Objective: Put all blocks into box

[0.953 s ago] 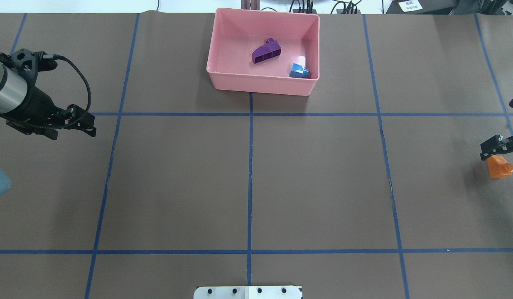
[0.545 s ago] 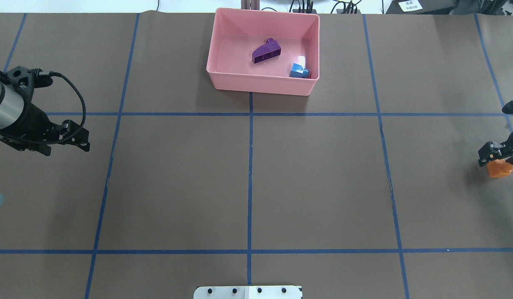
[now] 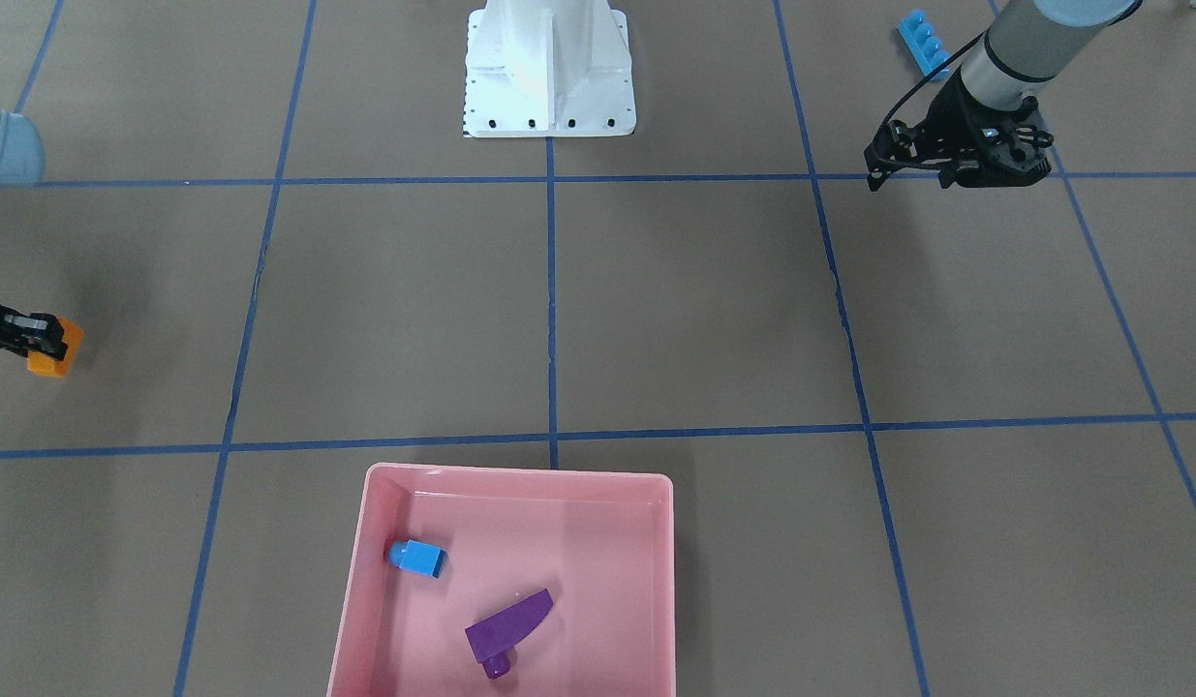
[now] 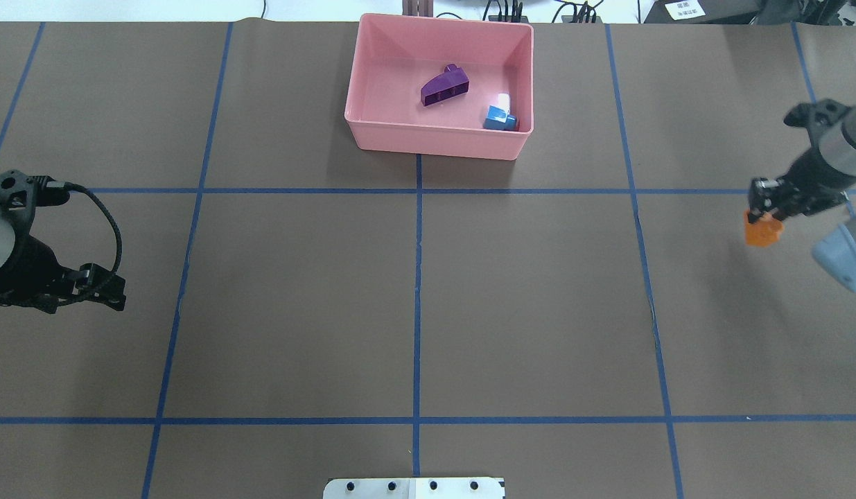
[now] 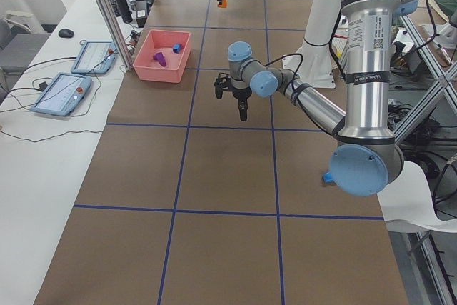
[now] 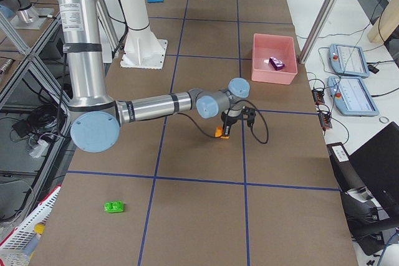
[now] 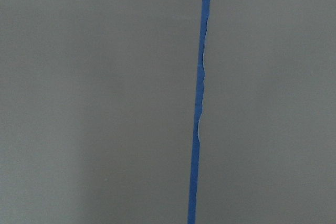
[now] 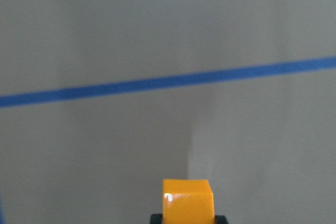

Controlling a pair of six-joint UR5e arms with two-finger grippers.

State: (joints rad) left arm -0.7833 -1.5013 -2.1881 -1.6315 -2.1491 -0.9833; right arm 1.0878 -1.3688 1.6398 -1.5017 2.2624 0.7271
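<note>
Orange sloped piece (image 4: pixel 762 233) hangs gripped in the right claw (image 4: pixel 765 212), the pink box (image 4: pixel 438 143) well apart toward the robot's left and farther forward across the counter (image 4: pixel 538 312).

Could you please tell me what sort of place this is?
Most likely a robotics lab: a brown paper-covered table gridded with blue tape, two silver-and-blue robot arms, and grey tablet-like control pendants on a white side bench.

Bare tabletop (image 4: pixel 538 291) between right tool (image 4: pixel 762 213) and box (image 4: pixel 438 142)
</note>
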